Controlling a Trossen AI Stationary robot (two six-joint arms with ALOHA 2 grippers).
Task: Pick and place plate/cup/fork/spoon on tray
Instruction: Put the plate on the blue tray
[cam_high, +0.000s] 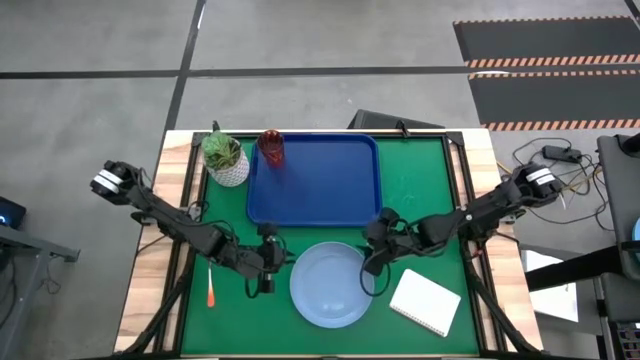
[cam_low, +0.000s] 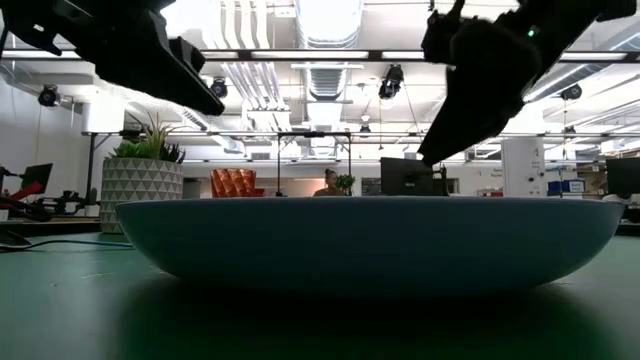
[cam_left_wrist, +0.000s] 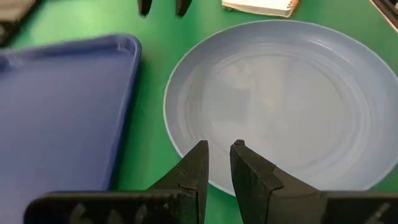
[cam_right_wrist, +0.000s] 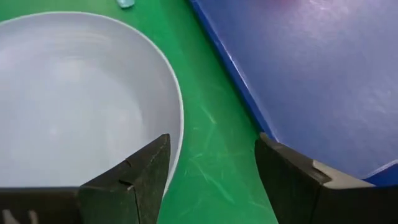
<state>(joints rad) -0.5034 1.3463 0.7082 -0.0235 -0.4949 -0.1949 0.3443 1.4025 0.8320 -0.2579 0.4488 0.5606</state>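
Note:
The pale blue plate (cam_high: 328, 284) lies flat on the green mat, near the table's front; it also shows in the low view (cam_low: 370, 240). The dark blue tray (cam_high: 313, 180) lies behind it. The dark red cup (cam_high: 271, 146) stands upright in the tray's far left corner. The fork (cam_high: 211, 290) lies on the mat at the left. A light blue bit (cam_right_wrist: 124, 3) beyond the plate may be the spoon. My left gripper (cam_left_wrist: 219, 155) hovers by the plate's left rim, its fingers a narrow gap apart. My right gripper (cam_right_wrist: 211, 162) is wide open between the plate's rim and the tray's near edge.
A white pot with a green plant (cam_high: 226, 158) stands left of the tray. A white notepad (cam_high: 425, 302) lies right of the plate. Bare green mat (cam_high: 420, 190) lies to the right of the tray.

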